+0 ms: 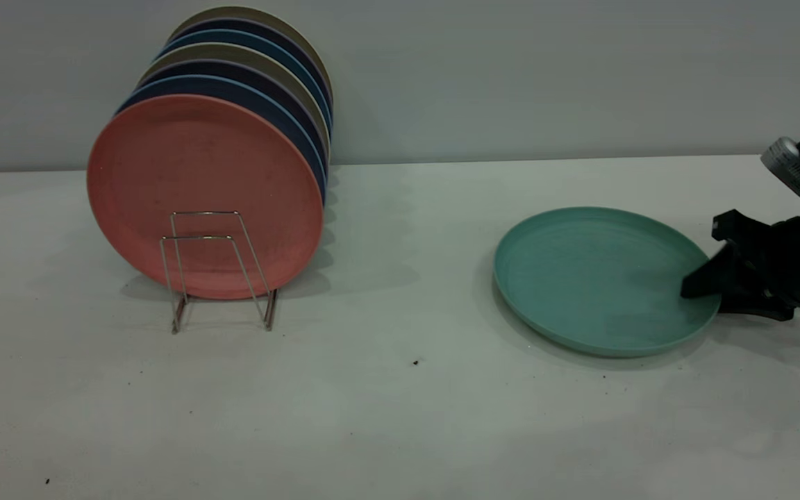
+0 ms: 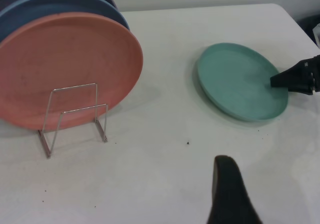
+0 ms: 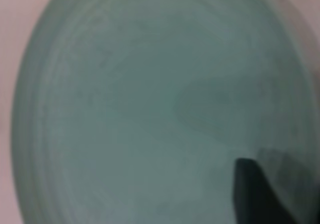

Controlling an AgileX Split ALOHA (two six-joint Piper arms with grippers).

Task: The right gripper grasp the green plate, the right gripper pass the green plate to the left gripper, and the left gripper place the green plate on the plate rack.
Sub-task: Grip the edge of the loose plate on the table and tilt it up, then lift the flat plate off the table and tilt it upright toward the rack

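The green plate (image 1: 601, 278) lies flat on the table at the right; it also shows in the left wrist view (image 2: 240, 82) and fills the right wrist view (image 3: 150, 104). My right gripper (image 1: 702, 300) is at the plate's right rim, open, with its upper finger (image 3: 252, 189) just over the inside of the plate and the lower one low by the rim. The plate rack (image 1: 216, 267) stands at the left and holds upright plates, with two wire loops free in front. My left gripper (image 2: 227, 189) shows only as a black tip in its own wrist view, well short of the plate.
A salmon-pink plate (image 1: 202, 194) stands foremost in the rack, with several blue and olive plates (image 1: 247, 83) behind it. A grey wall runs along the table's far edge. Bare table lies between the rack and the green plate.
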